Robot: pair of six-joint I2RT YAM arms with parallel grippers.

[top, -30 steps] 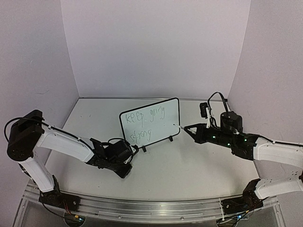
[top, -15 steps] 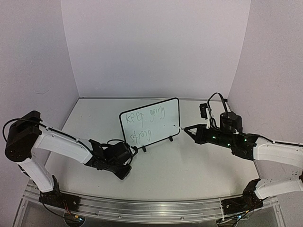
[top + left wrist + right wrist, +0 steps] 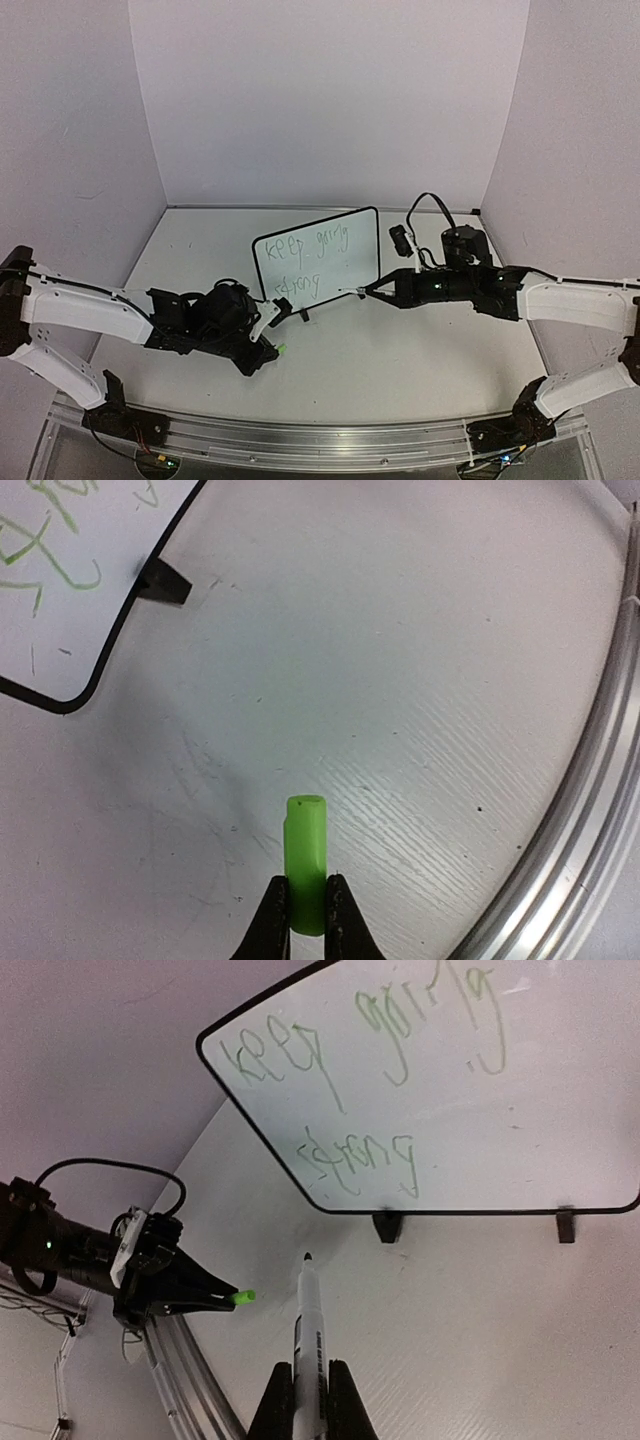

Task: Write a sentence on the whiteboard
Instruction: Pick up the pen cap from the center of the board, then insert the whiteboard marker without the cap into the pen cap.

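From above, the whiteboard (image 3: pixel 318 258) stands upright in the middle of the surface (image 3: pixel 400 350), with the sentence (image 3: pixel 308 265) in two green lines on its face. In the last second the right arm has swung in toward the centre. Its marker (image 3: pixel 355 292) has left the board's right edge and now points low, near the right foot and off the writing face. The right gripper (image 3: pixel 368 292) is clamped on that marker. The left arm has stretched out low, and the left gripper (image 3: pixel 272 345) holds a speck of green in front of the board. With the pen off the board and both arms drawing toward each other, I'd say the writing is finished and recapping comes next.

The left wrist view settles what the overhead only hints at. The speck is a green cap (image 3: pixel 306 865), pinched firmly at its base by the left gripper (image 3: pixel 307 905), whose fingers are closed on it. Only a corner of the whiteboard (image 3: pixel 50 590) shows, and the metal rail (image 3: pixel 590 780) runs at the right.

The right wrist view shows the marker (image 3: pixel 307 1335) bare-tipped in the right gripper (image 3: pixel 308 1385) and clear of the whiteboard (image 3: pixel 560 1110). It also shows the whole sentence (image 3: pixel 380 1080), and the left gripper (image 3: pixel 215 1295) offering the cap (image 3: pixel 245 1297) well apart from the tip.
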